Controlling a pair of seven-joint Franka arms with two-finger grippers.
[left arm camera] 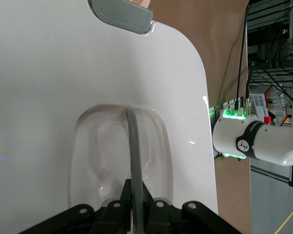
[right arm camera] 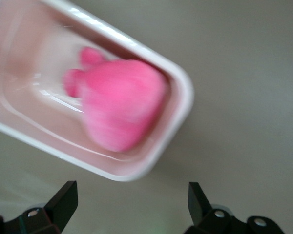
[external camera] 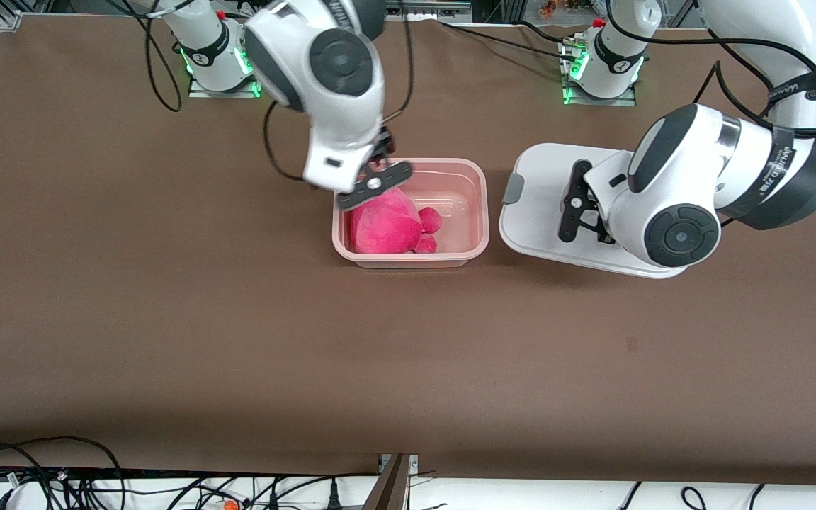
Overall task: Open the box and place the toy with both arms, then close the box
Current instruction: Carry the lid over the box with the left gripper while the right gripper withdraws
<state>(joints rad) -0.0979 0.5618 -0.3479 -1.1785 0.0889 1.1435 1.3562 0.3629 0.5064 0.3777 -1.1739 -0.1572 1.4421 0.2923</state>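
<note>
The pink box base (external camera: 482,205) stands open mid-table with the pink plush toy (external camera: 387,223) lying inside it. The white lid (external camera: 535,212) is held up in the air beside the base, toward the left arm's end. My left gripper (external camera: 592,212) holds up the lid, shut on its thin centre handle (left arm camera: 133,146) in the recessed well; the left wrist view shows the gripper (left arm camera: 135,195), the lid (left arm camera: 49,73) and a grey end clip (left arm camera: 119,14). My right gripper (external camera: 374,185) hangs open and empty over the toy's end of the base. The right wrist view shows the gripper (right arm camera: 132,200), the toy (right arm camera: 122,102) and the base rim (right arm camera: 180,97).
The brown table (external camera: 238,340) spreads wide toward the front camera. The two arm bases (external camera: 603,64) stand at the edge farthest from the front camera. Cables (external camera: 61,482) lie past the table's front edge.
</note>
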